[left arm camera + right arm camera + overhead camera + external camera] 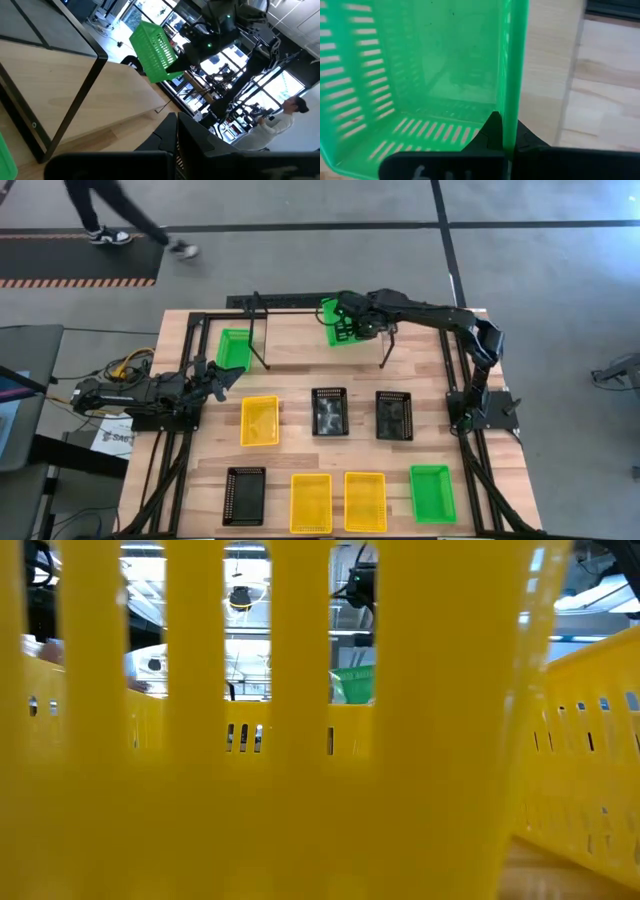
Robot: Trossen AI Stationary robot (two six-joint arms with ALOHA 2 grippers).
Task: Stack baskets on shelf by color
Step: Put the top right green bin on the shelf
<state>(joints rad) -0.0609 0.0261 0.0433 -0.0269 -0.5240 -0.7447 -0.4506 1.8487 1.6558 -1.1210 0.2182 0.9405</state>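
Note:
My right gripper (355, 320) is shut on a green basket (335, 322) above the middle of the shelf (300, 358), at the table's far side. In the left wrist view this basket (155, 50) hangs tipped in the air over the shelf's pale wood board (60, 95). A second green basket (233, 348) lies flat by the shelf's left upright. My left gripper (228, 376) waits shut at the table's left edge, pointing level and touching nothing. In the low view a yellow basket (300, 790) fills the picture, and the held green basket (352, 685) shows through its slots. My right gripper pinches one side wall of the green basket at its rim (512, 95), one finger inside the basket and one outside. The fingers come steeply from above. The basket is lifted clear of the shelf and hangs tilted below them, its open side turned upward.
On the table nearer the front lie a yellow basket (260, 420), two black ones (329, 411) (394, 415), another black one (244, 495), two yellow ones (311, 502) (365, 500) and a green one (432, 492). A person (120, 220) walks beyond the far edge.

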